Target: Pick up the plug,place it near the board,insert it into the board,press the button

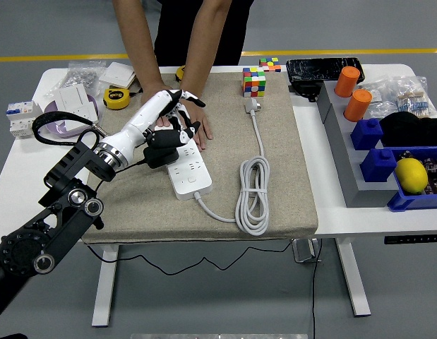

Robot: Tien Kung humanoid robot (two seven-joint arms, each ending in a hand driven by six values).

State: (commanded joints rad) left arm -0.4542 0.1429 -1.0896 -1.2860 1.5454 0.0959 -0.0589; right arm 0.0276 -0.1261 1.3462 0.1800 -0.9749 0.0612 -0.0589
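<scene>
A white power strip lies on the beige mat, its far end pressed down by a person's two hands. A black plug sits on the strip's middle part, right under my left hand. That white hand reaches over the strip from the left and lies partly above the person's hands. It is not holding the plug. The strip's white cord lies coiled to the right and ends in a white plug.
A Rubik's cube stands at the mat's far edge. A yellow tape measure and white sockets lie at the left. Orange cylinders, blue bins and a yellow ball fill the right side.
</scene>
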